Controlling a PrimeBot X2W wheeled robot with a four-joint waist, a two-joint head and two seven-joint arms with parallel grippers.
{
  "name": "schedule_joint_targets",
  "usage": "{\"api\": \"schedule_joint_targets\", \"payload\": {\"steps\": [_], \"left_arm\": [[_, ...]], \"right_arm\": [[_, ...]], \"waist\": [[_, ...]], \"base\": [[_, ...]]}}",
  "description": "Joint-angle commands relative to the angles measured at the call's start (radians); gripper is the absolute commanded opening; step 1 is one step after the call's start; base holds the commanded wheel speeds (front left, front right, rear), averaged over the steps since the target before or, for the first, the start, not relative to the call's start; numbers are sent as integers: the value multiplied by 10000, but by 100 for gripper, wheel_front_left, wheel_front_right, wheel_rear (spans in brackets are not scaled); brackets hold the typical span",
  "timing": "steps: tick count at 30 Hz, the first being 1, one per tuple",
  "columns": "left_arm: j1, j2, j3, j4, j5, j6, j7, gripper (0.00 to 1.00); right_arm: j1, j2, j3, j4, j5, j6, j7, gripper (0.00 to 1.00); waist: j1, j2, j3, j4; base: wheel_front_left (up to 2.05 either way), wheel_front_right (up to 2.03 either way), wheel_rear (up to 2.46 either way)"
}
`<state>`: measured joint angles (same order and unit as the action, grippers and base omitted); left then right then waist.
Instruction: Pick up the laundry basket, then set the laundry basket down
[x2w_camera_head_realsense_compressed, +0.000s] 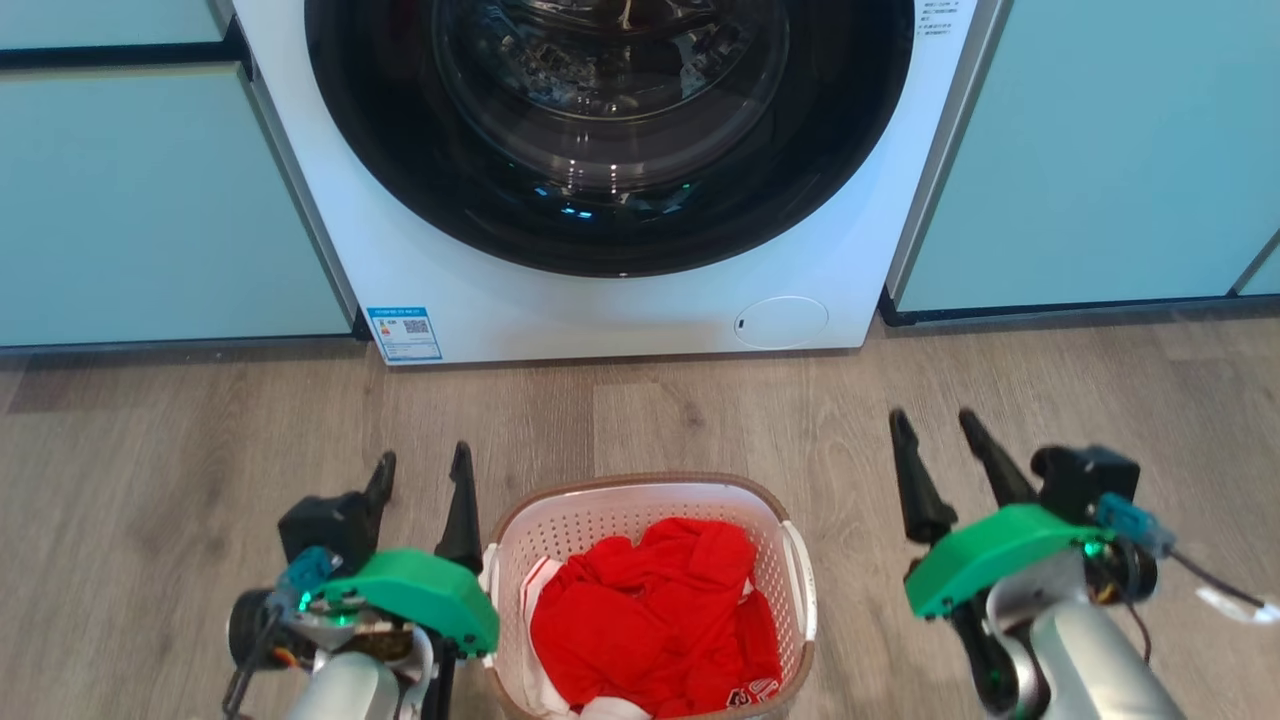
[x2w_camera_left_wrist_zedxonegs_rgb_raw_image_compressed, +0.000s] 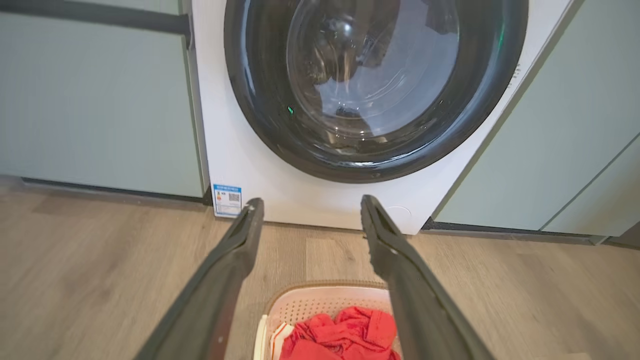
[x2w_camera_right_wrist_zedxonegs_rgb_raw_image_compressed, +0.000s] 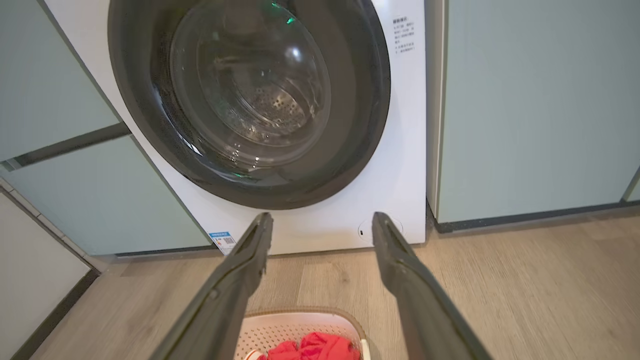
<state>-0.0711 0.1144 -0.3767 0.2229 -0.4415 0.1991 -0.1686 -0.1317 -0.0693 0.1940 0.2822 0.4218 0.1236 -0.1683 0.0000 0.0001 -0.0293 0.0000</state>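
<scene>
Head view: the laundry basket (x2w_camera_head_realsense_compressed: 640, 520) is seen upright on the wooden floor (x2w_camera_head_realsense_compressed: 150, 480), near the bottom edge and a little short of the washing machine (x2w_camera_head_realsense_compressed: 640, 320), with red clothes (x2w_camera_head_realsense_compressed: 650, 610) heaped inside. Its mouth faces up and its white handles are turned sideways, the left handle (x2w_camera_head_realsense_compressed: 490, 580) toward the robot's left and the right handle (x2w_camera_head_realsense_compressed: 800, 570) toward its right. The near end is cut off, so the long axis cannot be settled. The left pincer (x2w_camera_head_realsense_compressed: 423, 470) is parted and empty, its inner finger just beside the left handle. The right pincer (x2w_camera_head_realsense_compressed: 935, 425) is likewise parted and empty, well apart from the right handle.

Left wrist view: the left pincer (x2w_camera_left_wrist_zedxonegs_rgb_raw_image_compressed: 312, 205) is shown spread wide with nothing held, the laundry basket (x2w_camera_left_wrist_zedxonegs_rgb_raw_image_compressed: 320, 305) low between its fingers.

Right wrist view: the right pincer (x2w_camera_right_wrist_zedxonegs_rgb_raw_image_compressed: 322, 220) is also spread and empty, the laundry basket (x2w_camera_right_wrist_zedxonegs_rgb_raw_image_compressed: 300, 325) low between its fingers.

The step in hand is judged to be the approach. It would be done well if the right arm were brought in to match the left, each handle were gripped at its middle, and both sides were raised evenly so the load is not tipped.
</scene>
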Motion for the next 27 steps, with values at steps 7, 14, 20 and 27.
{"api": "schedule_joint_targets", "payload": {"steps": [7, 14, 20, 27], "left_arm": [[-812, -44, 200, -1420, 1805, 883, -326, 100], [-918, 207, -335, -2511, 3011, 1849, -531, 100], [-1039, 400, -853, -3417, 3579, 2539, -707, 100], [-693, -64, -423, -3122, 3101, 2039, -913, 100]], "right_arm": [[-581, 42, 165, -1045, -963, 59, -332, 100], [-408, 148, 316, -1504, -1092, 63, -536, 100], [-489, 148, 553, -1699, -1642, 67, -712, 100], [-456, 150, 544, -1509, -2390, 71, -917, 100]], "waist": [[0, -1, 30, -17], [0, -1, 62, 18], [0, -1, 79, 22], [0, -1, 50, 39]], "base": [[0, 0, 0], [0, 0, 0], [0, 0, 0], [0, 0, 0]]}}
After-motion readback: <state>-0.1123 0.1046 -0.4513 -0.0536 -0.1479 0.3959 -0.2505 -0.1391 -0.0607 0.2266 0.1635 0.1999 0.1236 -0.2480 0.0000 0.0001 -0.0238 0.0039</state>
